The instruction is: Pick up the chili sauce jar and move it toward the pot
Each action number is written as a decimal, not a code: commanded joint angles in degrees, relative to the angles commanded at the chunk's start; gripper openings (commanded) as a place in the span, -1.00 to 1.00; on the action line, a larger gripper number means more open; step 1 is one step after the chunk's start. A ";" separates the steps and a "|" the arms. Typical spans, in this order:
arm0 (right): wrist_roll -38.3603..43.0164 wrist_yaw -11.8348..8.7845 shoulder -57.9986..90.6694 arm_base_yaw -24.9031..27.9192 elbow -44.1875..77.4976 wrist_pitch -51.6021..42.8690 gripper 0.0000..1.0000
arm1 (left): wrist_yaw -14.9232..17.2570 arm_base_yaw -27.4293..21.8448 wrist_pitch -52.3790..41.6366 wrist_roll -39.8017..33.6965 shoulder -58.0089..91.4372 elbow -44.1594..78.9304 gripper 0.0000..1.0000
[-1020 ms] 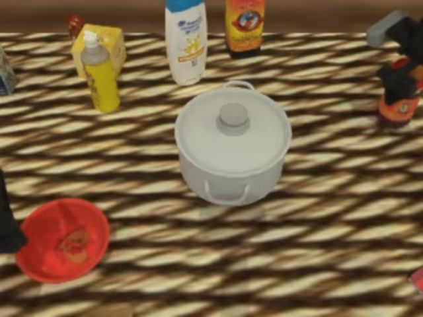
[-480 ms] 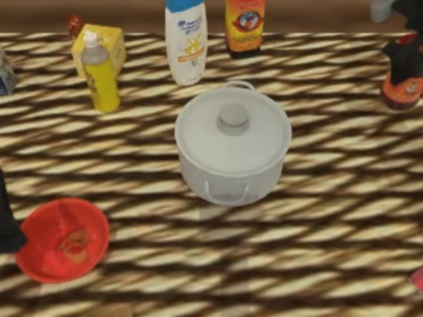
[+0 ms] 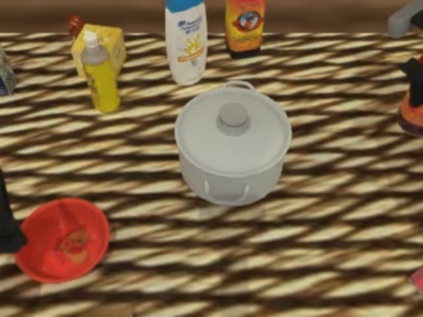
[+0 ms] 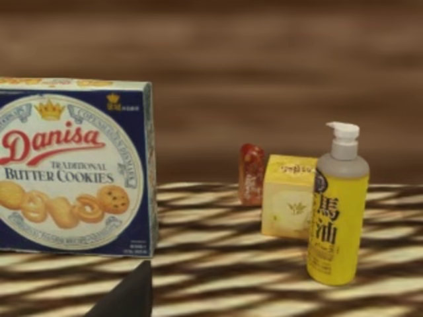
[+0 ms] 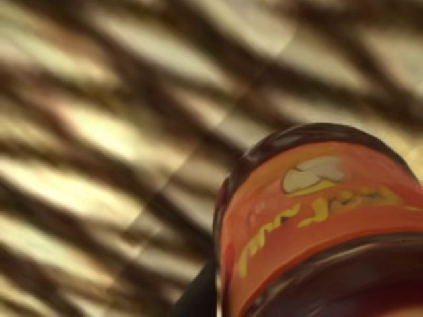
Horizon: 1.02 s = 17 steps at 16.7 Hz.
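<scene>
The chili sauce jar (image 3: 412, 113), dark brown with an orange label, hangs at the table's far right edge, partly cut off by the top view's border. My right gripper (image 3: 416, 76) is shut on it from above. In the right wrist view the jar (image 5: 317, 211) fills the near corner, with one dark finger (image 5: 198, 297) pressed against its side. The white-grey pot (image 3: 232, 145) with lid and knob stands in the middle of the table, well to the left of the jar. My left arm (image 3: 8, 224) is parked at the left edge.
A red bowl (image 3: 63, 239) sits at the front left. Along the back stand a yellow pump bottle (image 3: 100, 74), a yellow box (image 3: 109, 43), a white shampoo bottle (image 3: 186, 39) and an orange-labelled bottle (image 3: 244, 23). A blue cookie box (image 4: 73, 168) stands at the far left.
My right gripper has carried the jar to the right, away from the pot, until it is partly past the top view's right edge. The left arm has not moved.
</scene>
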 joint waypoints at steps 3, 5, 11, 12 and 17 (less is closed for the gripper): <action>0.30 0.10 -6.25 -0.28 -8.15 3.17 -1.00 | 0.00 0.00 0.00 0.00 0.00 0.00 1.00; 0.43 0.14 -8.42 -0.41 -10.60 4.34 -1.00 | 0.00 0.00 0.00 0.00 0.00 0.00 1.00; 0.64 0.12 -8.57 -0.13 -10.83 4.39 -1.00 | 0.00 0.00 0.00 0.00 0.00 0.00 1.00; 1.22 0.16 -8.56 0.14 -10.89 4.58 -1.00 | 0.00 0.00 0.00 0.00 0.00 0.00 1.00; 13.29 1.12 -8.08 3.62 -12.71 7.27 -1.00 | 0.00 0.00 0.00 0.00 0.00 0.00 1.00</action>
